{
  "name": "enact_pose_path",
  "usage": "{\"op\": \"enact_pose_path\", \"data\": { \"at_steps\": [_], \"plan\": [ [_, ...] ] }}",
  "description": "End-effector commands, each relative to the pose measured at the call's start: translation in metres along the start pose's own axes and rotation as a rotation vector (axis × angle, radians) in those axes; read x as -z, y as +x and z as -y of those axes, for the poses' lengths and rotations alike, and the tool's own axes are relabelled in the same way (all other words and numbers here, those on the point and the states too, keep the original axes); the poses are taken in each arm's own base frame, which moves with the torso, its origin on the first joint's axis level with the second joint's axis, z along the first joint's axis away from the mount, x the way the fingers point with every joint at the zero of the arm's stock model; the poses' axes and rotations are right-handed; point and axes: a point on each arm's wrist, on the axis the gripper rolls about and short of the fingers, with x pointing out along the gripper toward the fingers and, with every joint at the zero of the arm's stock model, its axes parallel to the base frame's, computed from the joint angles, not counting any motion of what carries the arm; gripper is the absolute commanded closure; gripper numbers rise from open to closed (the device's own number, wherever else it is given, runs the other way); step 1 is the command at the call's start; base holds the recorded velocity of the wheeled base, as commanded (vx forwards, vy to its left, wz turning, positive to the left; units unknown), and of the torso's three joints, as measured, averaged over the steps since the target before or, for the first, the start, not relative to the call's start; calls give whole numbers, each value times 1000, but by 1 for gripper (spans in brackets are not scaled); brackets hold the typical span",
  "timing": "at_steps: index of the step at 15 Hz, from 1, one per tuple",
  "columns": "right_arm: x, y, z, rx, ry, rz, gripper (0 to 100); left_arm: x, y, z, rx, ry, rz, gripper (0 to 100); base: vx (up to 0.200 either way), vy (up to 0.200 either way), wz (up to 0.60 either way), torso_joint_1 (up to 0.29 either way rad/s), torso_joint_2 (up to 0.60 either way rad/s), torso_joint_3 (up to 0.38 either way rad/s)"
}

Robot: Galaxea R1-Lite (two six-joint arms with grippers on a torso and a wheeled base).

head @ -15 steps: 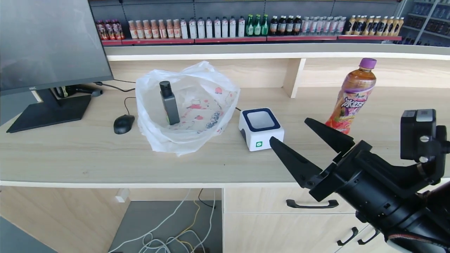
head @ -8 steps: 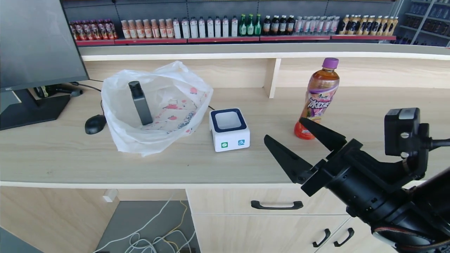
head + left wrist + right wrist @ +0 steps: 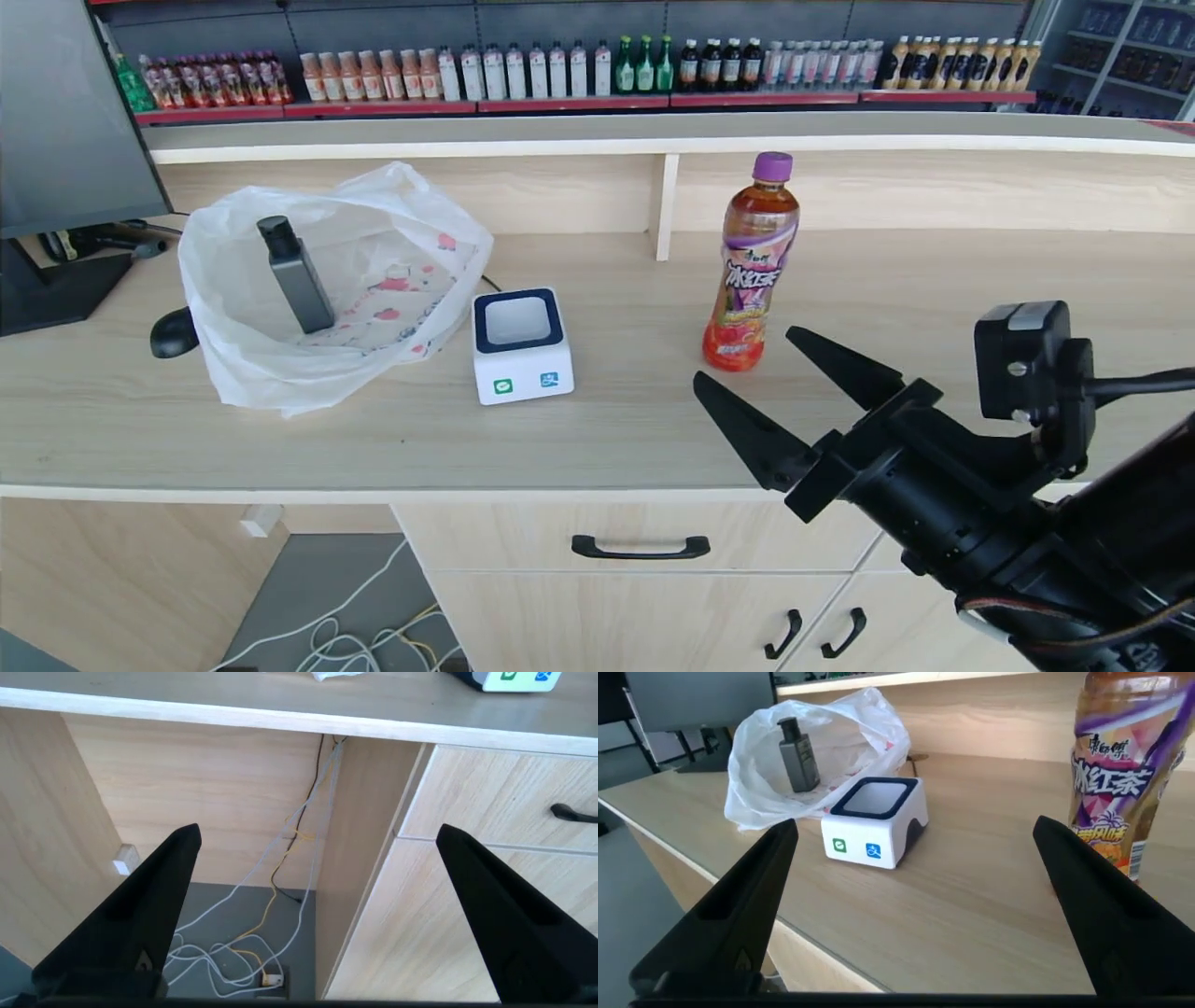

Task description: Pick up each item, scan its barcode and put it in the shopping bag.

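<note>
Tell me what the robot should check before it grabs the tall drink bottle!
1. Right gripper open and empty: ok.
2. Bottle standing upright on the counter, nothing touching it: ok.
3. Bottle centred between the gripper's jaws: not ok; in the right wrist view it sits off to one side, behind one finger.
4. Scanner window uncovered: ok.
5. Bag open with room inside: ok; a gray item stands in it, with space beside it.
6. Which side of the bottle has the barcode: cannot tell.
</note>
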Motion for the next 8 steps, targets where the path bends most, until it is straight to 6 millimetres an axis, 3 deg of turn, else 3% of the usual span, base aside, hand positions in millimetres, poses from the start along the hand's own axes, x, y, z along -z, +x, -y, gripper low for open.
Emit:
{"op": "enact_pose_path", "data": {
  "at_steps": [1, 5, 8],
  "plan": [
    [-1, 9, -1, -1, 7, 20, 0, 0, 0, 0, 0, 1, 0, 0, 0, 0, 0, 0, 0, 0],
    [-8, -2, 2, 41, 9, 32, 0, 0, 0, 0, 0, 1, 0, 0, 0, 0, 0, 0, 0, 0],
    [-16, 9, 18, 106, -10, 36, 0, 0, 0, 0, 0, 1, 0, 0, 0, 0, 0, 0, 0, 0]
  ]
}}
